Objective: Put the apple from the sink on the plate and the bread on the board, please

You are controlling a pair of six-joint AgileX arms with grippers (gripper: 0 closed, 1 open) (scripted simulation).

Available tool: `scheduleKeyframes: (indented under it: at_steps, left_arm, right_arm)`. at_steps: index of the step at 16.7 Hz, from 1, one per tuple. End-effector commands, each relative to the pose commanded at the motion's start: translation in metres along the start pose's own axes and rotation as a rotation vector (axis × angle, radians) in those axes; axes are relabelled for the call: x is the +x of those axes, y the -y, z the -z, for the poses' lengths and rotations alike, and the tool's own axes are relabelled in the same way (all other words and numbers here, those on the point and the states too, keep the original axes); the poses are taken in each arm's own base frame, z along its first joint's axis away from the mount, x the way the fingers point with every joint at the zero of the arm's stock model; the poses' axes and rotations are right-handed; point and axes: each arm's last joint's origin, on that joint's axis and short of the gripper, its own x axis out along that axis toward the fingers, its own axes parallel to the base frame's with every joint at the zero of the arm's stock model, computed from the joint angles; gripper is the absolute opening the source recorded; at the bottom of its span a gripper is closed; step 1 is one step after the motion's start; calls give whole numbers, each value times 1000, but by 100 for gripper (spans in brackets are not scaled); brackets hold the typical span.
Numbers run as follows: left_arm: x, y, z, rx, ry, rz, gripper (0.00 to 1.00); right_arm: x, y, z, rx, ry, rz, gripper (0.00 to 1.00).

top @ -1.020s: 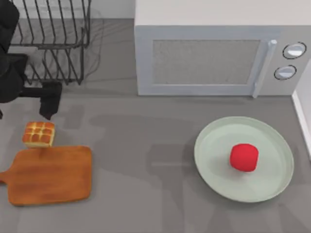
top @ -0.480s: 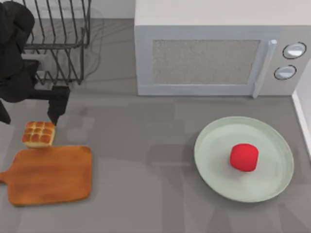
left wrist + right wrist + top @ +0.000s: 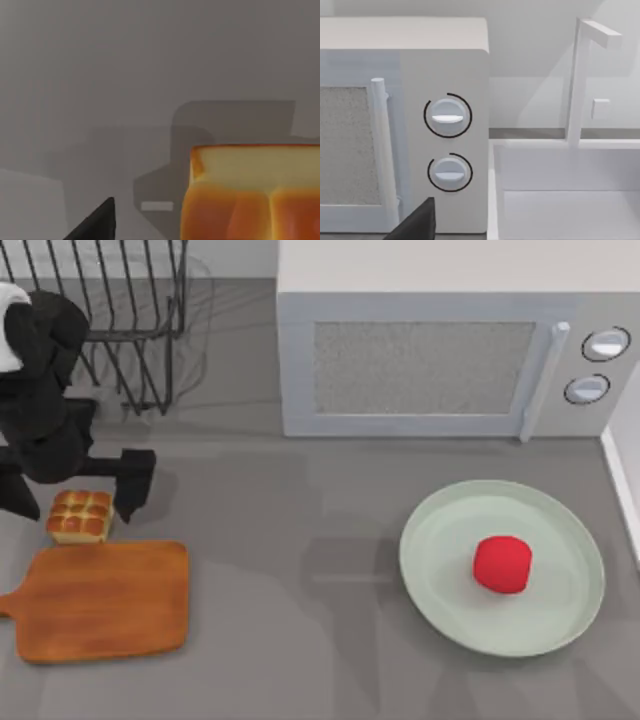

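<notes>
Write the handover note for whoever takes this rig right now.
Left end effector: open, fingers astride the bread, not closed on it.
Right end effector: faces the microwave dials and the sink.
Done: apple lies on the plate.
Left: the bread sits on the table just above the board in the top view; grasp it and set it on the board.

My left arm [image 3: 40,390]: matte black, bulky rounded housings, white patch at upper end. My left gripper [image 3: 70,495]: two flat black fingers [image 3: 133,483], blunt squared tips. Black wedge-shaped fingertip [image 3: 415,222] in right wrist view, same matte finish.
</notes>
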Motion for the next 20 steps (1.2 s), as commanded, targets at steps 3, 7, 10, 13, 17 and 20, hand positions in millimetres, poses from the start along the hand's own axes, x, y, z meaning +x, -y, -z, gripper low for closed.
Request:
scheduleKeyframes:
  at_steps: [3, 7, 10, 13, 17, 20]
  left_arm:
    - [18, 0, 2, 0, -8, 0, 100]
    - [18, 0, 2, 0, -8, 0, 92]
    - [18, 0, 2, 0, -8, 0, 70]
    - [18, 0, 2, 0, -8, 0, 47]
    - [18, 0, 2, 0, -8, 0, 17]
    - [18, 0, 2, 0, -8, 0, 0]
  right_arm:
    - [0, 0, 0, 0, 0, 0, 100]
    - [0, 0, 0, 0, 0, 0, 100]
    - [0, 0, 0, 0, 0, 0, 100]
    - [0, 0, 0, 0, 0, 0, 100]
    - [0, 0, 0, 0, 0, 0, 100]
    - [0, 0, 0, 0, 0, 0, 100]
